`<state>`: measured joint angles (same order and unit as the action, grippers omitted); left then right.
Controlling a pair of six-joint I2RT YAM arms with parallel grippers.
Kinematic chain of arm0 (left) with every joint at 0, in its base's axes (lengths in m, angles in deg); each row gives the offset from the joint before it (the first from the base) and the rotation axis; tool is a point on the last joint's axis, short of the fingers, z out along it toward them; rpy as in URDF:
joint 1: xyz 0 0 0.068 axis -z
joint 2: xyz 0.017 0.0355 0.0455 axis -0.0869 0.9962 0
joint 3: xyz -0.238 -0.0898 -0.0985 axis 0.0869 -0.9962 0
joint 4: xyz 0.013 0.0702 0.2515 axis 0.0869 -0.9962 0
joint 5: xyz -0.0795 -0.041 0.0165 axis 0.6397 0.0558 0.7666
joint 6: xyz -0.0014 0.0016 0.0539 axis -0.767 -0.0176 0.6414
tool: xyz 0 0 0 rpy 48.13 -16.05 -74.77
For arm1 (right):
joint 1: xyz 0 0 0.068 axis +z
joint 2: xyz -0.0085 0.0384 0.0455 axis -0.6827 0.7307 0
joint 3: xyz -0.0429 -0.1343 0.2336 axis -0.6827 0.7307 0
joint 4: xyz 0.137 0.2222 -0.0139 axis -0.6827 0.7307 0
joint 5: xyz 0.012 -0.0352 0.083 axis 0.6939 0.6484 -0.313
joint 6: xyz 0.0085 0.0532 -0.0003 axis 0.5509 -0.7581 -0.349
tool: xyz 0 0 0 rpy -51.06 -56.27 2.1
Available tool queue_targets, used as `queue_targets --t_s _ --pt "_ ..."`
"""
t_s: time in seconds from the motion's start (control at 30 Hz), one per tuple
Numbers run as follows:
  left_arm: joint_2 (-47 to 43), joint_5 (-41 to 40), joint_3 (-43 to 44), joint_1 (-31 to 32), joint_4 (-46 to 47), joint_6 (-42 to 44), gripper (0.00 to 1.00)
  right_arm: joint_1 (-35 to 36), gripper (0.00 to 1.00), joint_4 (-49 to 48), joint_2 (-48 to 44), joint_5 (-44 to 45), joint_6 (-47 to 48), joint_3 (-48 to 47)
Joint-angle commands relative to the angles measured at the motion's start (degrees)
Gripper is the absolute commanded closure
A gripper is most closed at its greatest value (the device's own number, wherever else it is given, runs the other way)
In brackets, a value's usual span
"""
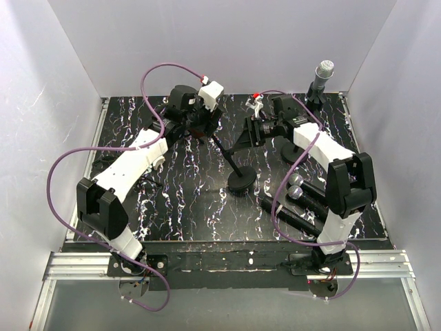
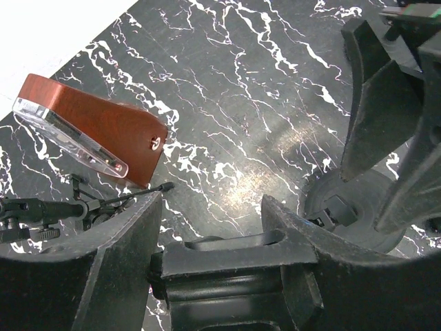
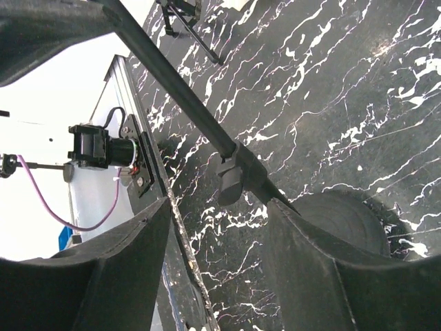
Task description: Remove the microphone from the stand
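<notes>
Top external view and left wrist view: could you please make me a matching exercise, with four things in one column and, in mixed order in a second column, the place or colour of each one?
Things
1. silver-headed microphone
2. round stand base
3. loose microphones
4. flat block

Place or colour
A. lying flat at the near right side
B. reddish-brown with a clear edge
C. upright at the far right corner
D. near the middle of the table

Pairs: 1-C, 2-D, 3-A, 4-B
</notes>
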<state>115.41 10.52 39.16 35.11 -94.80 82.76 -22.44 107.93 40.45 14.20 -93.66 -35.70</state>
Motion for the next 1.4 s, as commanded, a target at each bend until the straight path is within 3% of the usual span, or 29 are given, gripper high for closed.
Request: queue_targets --t_s 0.0,0.23,0.47,0.67,0.87,0.97,1.1,1.37 --pt "-4.31 3.19 -0.4 0.37 1.34 -1.51 0.61 0.73 0.37 -1.4 1.91 -1.57 0.87 -3.97" --pt "-3.96 3.28 0.22 0.37 1.25 -1.51 0.6 1.7 0.41 0.97 2.79 -0.79 3.24 -4.07" --pt "-3.43 3.72 0.83 0.37 1.08 -1.33 0.6 2.05 0.57 0.01 3.76 0.19 3.68 -3.63" --pt "-3.69 4.16 0.57 0.37 0.73 -1.6 0.6 2.67 0.59 0.7 4.55 -0.17 6.14 -4.15" --pt "-4.04 4.86 0.57 0.37 0.46 -1.86 0.6 3.37 0.85 0.97 4.47 -1.04 10.7 -4.24" --pt "-4.13 5.83 0.57 0.37 0.29 -2.12 0.59 3.81 0.87 -0.25 0.79 -2.19 22.81 -1.45" --pt "-4.04 6.53 0.83 0.37 0.2 -3.53 0.59 4.6 0.99 -9.03 -6.24 3.51 35.38 7.6" --pt "-4.57 10.04 -0.04 0.28 0.02 -6.25 0.58 8.64 0.99 -29.06 -17.32 10.55 81.13 26.41"
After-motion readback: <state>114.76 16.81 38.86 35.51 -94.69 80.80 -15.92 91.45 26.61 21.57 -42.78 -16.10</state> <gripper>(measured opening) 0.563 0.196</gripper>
